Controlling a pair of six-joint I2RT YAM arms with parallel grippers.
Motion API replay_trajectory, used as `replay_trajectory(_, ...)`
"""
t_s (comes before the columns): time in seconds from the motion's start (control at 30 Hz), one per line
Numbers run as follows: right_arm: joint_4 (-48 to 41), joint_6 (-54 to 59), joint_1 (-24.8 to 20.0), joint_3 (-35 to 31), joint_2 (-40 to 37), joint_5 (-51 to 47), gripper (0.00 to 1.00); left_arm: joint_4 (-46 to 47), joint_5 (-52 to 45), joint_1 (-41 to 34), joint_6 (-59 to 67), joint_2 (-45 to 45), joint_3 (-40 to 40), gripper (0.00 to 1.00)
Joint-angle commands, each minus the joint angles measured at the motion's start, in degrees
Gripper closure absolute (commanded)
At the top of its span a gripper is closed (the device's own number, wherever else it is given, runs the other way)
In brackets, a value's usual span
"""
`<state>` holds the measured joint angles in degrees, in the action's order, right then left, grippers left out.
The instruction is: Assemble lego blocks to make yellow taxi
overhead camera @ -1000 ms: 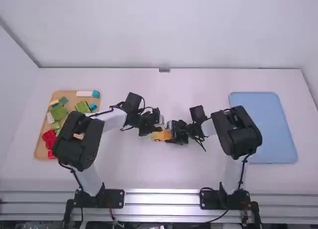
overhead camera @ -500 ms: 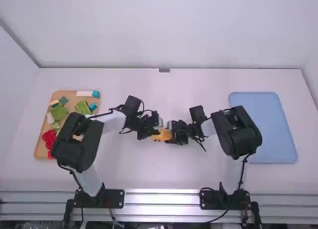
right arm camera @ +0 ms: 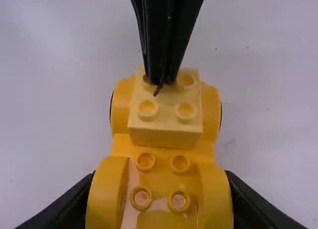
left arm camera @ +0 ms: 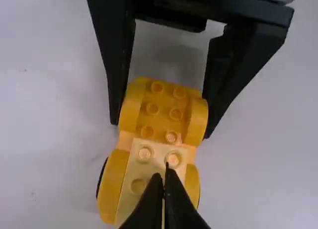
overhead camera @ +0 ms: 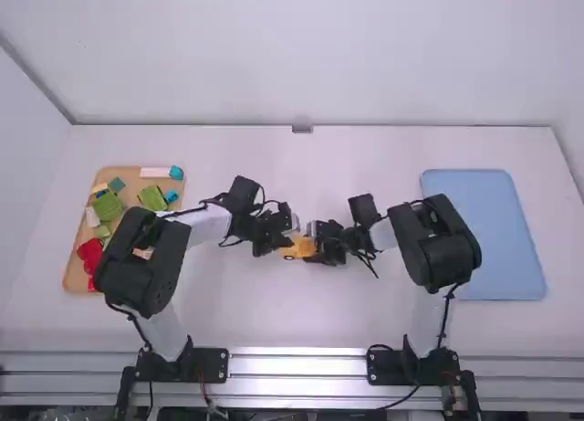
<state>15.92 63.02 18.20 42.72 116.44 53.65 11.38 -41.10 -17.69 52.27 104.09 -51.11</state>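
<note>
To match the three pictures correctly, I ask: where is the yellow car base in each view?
High view: yellow car base, just below the picture's middle.
Left wrist view: central, between the right claw's fingers.
Right wrist view: close to the camera, between that claw's own fingers.
Shared landmark: the left claw, at the base's other end.

High view: from above and behind the arms (overhead camera: 146, 257), forward and down across the tabletop (overhead camera: 301, 316). Wrist views: close in, downward from opposite ends, sharing the yellow build (right arm camera: 121, 110).
</note>
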Motion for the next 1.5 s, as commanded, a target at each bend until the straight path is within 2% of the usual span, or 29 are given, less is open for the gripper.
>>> replay_trajectory(0.0,-0.3,-0.2,-0.1,-0.3,-0.6,-0.5,0.42,3.3,13.9,-0.3,-0.5,3.7,1.8,0.98)
replay_trajectory(0.1,-0.3,-0.2,-0.2,-0.3,-0.6,-0.5,0.42,5.3,17.9,-0.3,-3.5,3.7,1.1,0.98)
replay_trajectory(0.17,-0.3,-0.2,-0.2,-0.3,-0.6,-0.5,0.42,5.3,16.4,-0.3,-3.1,3.7,1.0,0.98)
replay_trajectory(0.37,-0.3,-0.2,-0.2,-0.3,-0.6,-0.5,0.42,0.8,1.0,-0.3,4.3,3.7,1.2,0.98)
replay_trajectory(0.57,-0.3,-0.2,-0.2,-0.3,-0.6,-0.6,0.42,-2.5,-4.4,0.2,4.1,3.7,-1.5,0.98)
replay_trajectory(0.67,-0.3,-0.2,-0.2,-0.3,-0.6,-0.6,0.42,0.3,-7.4,0.9,4.1,3.4,-5.4,0.98)
replay_trajectory(0.7,-0.3,-0.2,-0.2,-0.3,-0.6,-0.6,0.39,1.9,-7.9,1.3,4.1,3.1,-6.7,0.98)
replay_trajectory(0.83,-0.3,-0.2,-0.2,-0.3,-0.6,-1.0,0.38,8.5,-7.5,2.5,4.2,1.7,-12.2,0.96)
replay_trajectory(0.87,-0.3,-0.2,-0.1,-0.3,-0.6,-1.0,0.38,9.7,-7.3,2.7,4.2,1.4,-13.0,0.92)
replay_trajectory(0.9,-0.1,-0.2,-0.2,-0.3,-0.6,-1.0,0.38,11.8,-7.3,3.3,4.2,0.3,-14.7,0.78)
replay_trajectory(0.97,0.2,-0.2,-0.2,-0.3,-0.6,-1.0,0.36,13.0,-7.0,4.0,4.0,-0.7,-15.8,0.65)
replay_trajectory(1.0,0.4,-0.2,-0.2,-0.3,-0.6,-1.0,0.35,13.2,-6.2,4.4,3.2,-1.2,-16.3,0.39)
replay_trajectory(1.03,0.6,-0.2,-0.2,-0.3,-0.6,-1.0,0.34,13.1,-5.1,4.7,1.8,-1.9,-16.6,0.01)
replay_trajectory(1.1,1.1,-0.2,-0.2,-0.3,-0.6,-1.0,0.29,11.8,-2.0,5.4,-3.8,-3.4,-16.7,0.01)
replay_trajectory(1.2,1.7,-0.3,-0.2,-0.3,-0.7,-1.0,0.17,10.8,3.9,6.1,-11.5,-5.4,-16.7,0.01)
replay_trajectory(1.33,1.8,-3.8,-0.2,-0.3,-2.4,-1.1,0.03,12.3,9.7,6.1,-14.6,-8.4,-16.7,0.01)
replay_trajectory(1.47,-2.3,-9.7,-0.2,-0.3,-9.2,-6.9,0.02,12.6,15.3,6.1,-19.6,-12.3,-16.7,0.01)
